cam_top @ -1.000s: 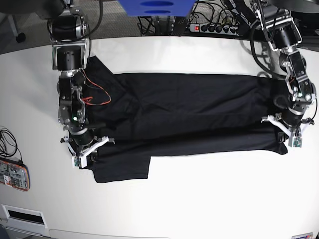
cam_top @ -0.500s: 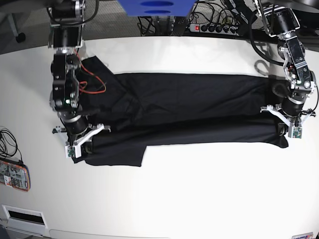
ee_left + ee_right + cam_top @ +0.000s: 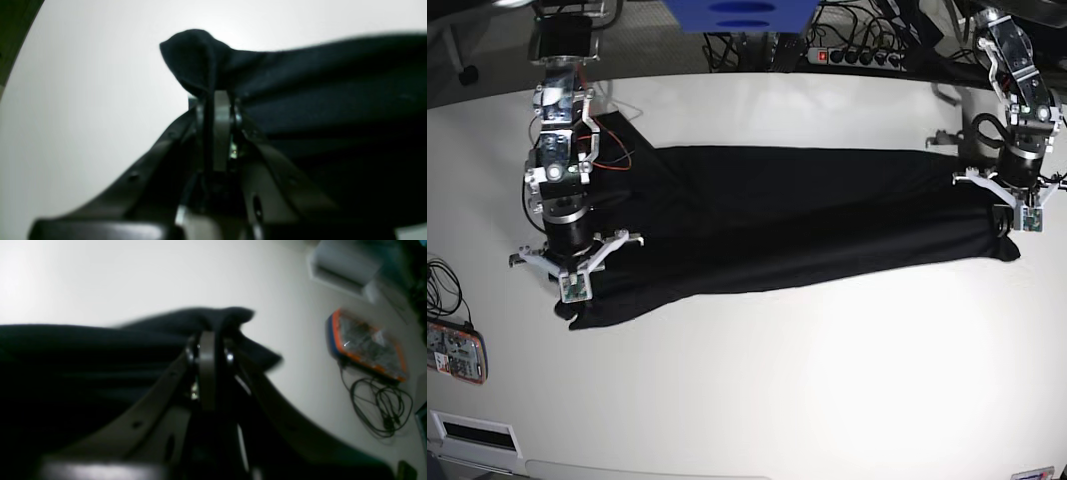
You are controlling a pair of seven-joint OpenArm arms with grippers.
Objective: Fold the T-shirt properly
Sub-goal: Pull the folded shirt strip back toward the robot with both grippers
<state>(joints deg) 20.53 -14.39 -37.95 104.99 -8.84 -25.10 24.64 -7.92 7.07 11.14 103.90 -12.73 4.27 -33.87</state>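
Observation:
The black T-shirt lies stretched lengthwise across the white table, with its front edge lifted at both ends. My left gripper, at the base view's right, is shut on the shirt's right-end corner. In the left wrist view the jaws pinch a bunched fold of black fabric. My right gripper, at the base view's left, is shut on the shirt's left-end edge. In the right wrist view the jaws clamp dark cloth. The label patch is hidden.
An orange-edged device with a coiled black cable lies at the table's left edge; it also shows in the right wrist view. A white box sits at the front left. A power strip and cables lie behind the table.
Both grippers have moved toward the back of the table, carrying the shirt's front edge with them. The hanging sleeve flap at the front left has been drawn up and in.

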